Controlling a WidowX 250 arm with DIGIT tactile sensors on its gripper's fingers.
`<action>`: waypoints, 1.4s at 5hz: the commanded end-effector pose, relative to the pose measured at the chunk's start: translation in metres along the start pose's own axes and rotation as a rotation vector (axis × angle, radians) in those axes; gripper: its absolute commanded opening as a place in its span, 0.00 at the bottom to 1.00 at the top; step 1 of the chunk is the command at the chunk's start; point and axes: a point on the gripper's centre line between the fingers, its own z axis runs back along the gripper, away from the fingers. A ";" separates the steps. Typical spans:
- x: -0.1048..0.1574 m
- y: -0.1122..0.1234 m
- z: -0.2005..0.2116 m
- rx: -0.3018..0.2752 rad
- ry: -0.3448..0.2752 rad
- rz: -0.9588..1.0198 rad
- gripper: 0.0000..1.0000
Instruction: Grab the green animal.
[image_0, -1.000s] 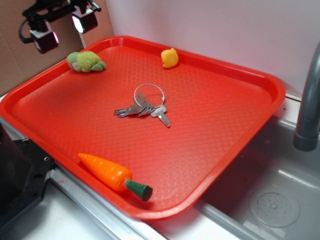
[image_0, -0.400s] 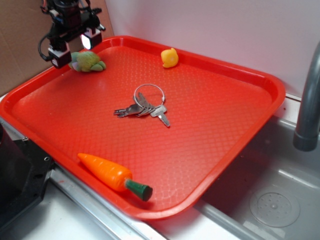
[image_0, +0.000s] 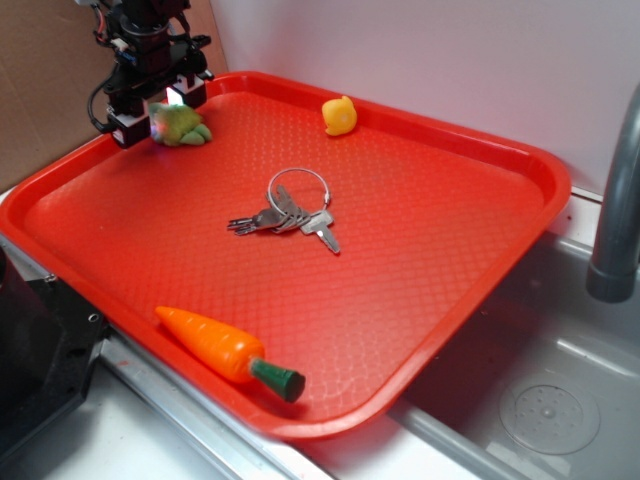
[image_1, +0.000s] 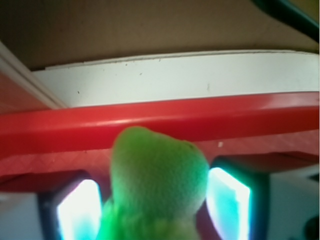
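Observation:
The green animal is a lime-green plush lying at the far left corner of the red tray. My gripper has come down over it, with one finger on either side. In the wrist view the plush fills the space between the two glowing pads, and a narrow gap shows on each side. The gripper is open and has no grip on the toy. The plush's lower part is cut off by the frame edge.
On the tray are a yellow duck at the back rim, a key ring with keys mid-tray and an orange carrot at the front. The tray rim runs just behind the plush. A grey faucet and sink lie to the right.
The gripper has dropped down and shifted right, from above the tray's left rim to straddling the green animal. The plush has barely moved.

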 end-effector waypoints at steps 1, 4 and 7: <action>0.016 0.010 0.010 -0.050 -0.027 0.038 0.00; -0.005 0.009 0.093 -0.226 0.052 -0.597 0.00; -0.078 0.037 0.180 -0.383 0.256 -1.285 0.00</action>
